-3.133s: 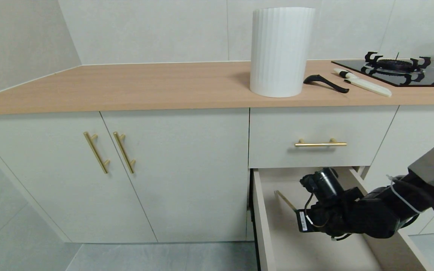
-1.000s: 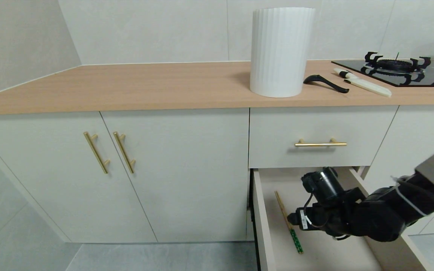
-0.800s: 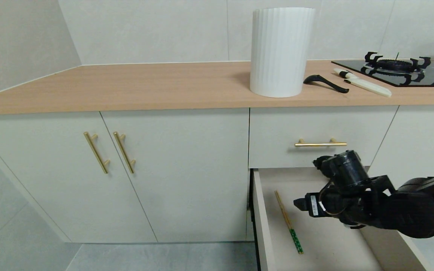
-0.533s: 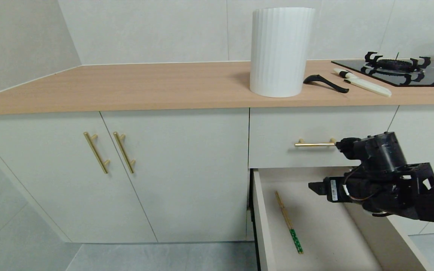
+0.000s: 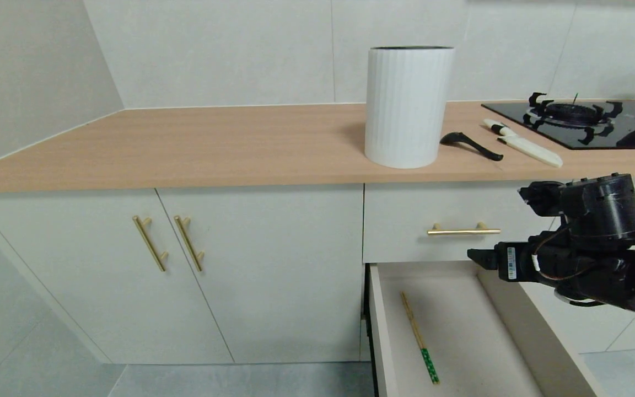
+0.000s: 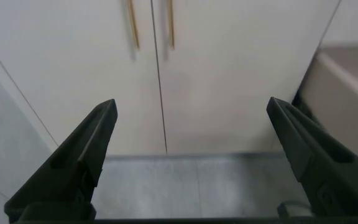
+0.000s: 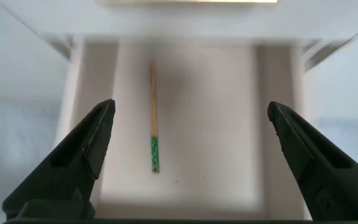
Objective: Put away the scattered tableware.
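Note:
A pair of wooden chopsticks (image 5: 419,344) with green ends lies flat in the open lower drawer (image 5: 386,353), along its left side; the right wrist view shows the chopsticks (image 7: 153,118) below my open, empty right gripper (image 7: 191,155). In the head view my right gripper (image 5: 480,257) hovers above the drawer's right wall, just under the upper drawer's gold handle (image 5: 463,232). On the counter lie a black spoon (image 5: 469,144) and a white knife (image 5: 522,148). My left gripper (image 6: 194,158) is open and empty, facing the cabinet doors low near the floor.
A tall white ribbed canister (image 5: 407,106) stands on the wooden countertop (image 5: 213,143) beside the spoon. A black gas hob (image 5: 582,116) sits at the far right. Two cabinet doors with gold handles (image 5: 168,242) are on the left, grey floor below.
My right gripper let go of the chopsticks, which now lie in the drawer, then rose and drew back to the right out of it. The head camera has tilted, shifting the scene down.

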You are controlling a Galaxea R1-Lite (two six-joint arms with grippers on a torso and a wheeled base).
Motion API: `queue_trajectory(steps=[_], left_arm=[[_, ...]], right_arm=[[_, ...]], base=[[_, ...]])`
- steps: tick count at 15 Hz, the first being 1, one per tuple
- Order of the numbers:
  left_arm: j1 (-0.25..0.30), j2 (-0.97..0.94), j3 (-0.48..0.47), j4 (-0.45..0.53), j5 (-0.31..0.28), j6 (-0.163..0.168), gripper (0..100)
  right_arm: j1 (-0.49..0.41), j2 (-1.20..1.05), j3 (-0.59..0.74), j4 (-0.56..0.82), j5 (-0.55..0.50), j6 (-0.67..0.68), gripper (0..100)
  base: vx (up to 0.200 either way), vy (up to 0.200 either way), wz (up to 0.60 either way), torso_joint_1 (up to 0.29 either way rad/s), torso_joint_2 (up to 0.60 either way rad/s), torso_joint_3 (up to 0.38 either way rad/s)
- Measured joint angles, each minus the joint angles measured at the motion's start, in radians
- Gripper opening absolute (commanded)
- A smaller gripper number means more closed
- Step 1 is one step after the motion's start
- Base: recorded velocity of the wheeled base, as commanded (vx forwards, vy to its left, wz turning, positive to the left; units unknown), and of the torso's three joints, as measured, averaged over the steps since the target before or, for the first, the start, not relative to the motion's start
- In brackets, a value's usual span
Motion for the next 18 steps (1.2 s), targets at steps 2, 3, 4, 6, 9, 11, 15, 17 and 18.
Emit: queue_trajectory(steps=[2, 3, 4, 6, 9, 11, 15, 17, 18], left_arm=[[0.000, 0.000, 0.000, 0.001, 0.000, 0.000, 100], [0.000, 0.000, 0.000, -0.001, 0.000, 0.000, 100], [0.000, 0.000, 0.000, 0.001, 0.000, 0.000, 100], [0.000, 0.000, 0.001, 0.000, 0.000, 0.000, 100], [0.000, 0.000, 0.000, 0.000, 0.000, 0.000, 100], [0.000, 0.000, 0.000, 0.000, 0.000, 0.000, 100], [0.000, 0.000, 0.000, 0.000, 0.000, 0.000, 100], [0.000, 0.000, 0.000, 0.000, 0.000, 0.000, 100], [0.000, 0.000, 0.000, 0.001, 0.000, 0.000, 100]], right_arm=[[-0.005, -0.003, 0.000, 0.001, 0.000, 0.000, 100], [-0.007, -0.004, 0.000, 0.001, 0.000, -0.002, 100], [-0.008, -0.004, 0.000, 0.002, 0.000, -0.008, 100], [-0.008, -0.003, 0.001, 0.001, 0.000, -0.011, 100], [-0.009, -0.001, 0.004, 0.001, 0.000, -0.012, 100], [-0.009, 0.000, 0.004, 0.001, 0.000, -0.012, 100], [-0.021, 0.003, 0.006, 0.000, 0.001, -0.030, 100], [-0.024, 0.005, 0.006, -0.003, 0.001, -0.030, 100], [-0.034, 0.005, 0.006, -0.007, 0.002, -0.031, 100]], base=[[0.000, 0.000, 0.00, 0.161, -0.48, -0.293], [0.000, 0.000, 0.00, 0.168, -0.47, -0.290], [0.000, 0.000, 0.00, 0.178, -0.48, -0.295], [0.000, 0.000, 0.00, 0.188, -0.48, -0.290], [0.000, 0.000, 0.00, 0.198, -0.48, -0.286], [0.000, 0.000, 0.00, 0.208, -0.48, -0.281], [0.000, 0.000, 0.00, 0.226, -0.50, -0.284], [0.000, 0.000, 0.00, 0.105, -0.23, -0.125], [0.000, 0.000, 0.00, 0.046, -0.09, -0.056]])
